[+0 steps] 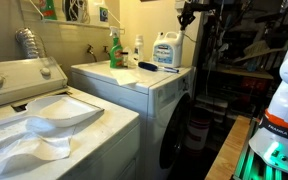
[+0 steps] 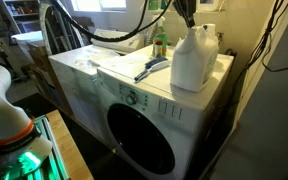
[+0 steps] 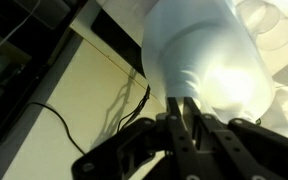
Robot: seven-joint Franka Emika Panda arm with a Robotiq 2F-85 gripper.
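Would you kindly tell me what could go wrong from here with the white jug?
1. The white jug stands close to the side edge of the machine top; a sideways nudge from the tool might tip it off.
2. The brush lies right beside the jug and could get swept along.
3. In the wrist view the tool's grip is unclear, so a lift might slip.

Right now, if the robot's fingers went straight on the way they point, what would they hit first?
The large white jug: in the wrist view it looms just ahead of the fingers. Whether they touch it is unclear.
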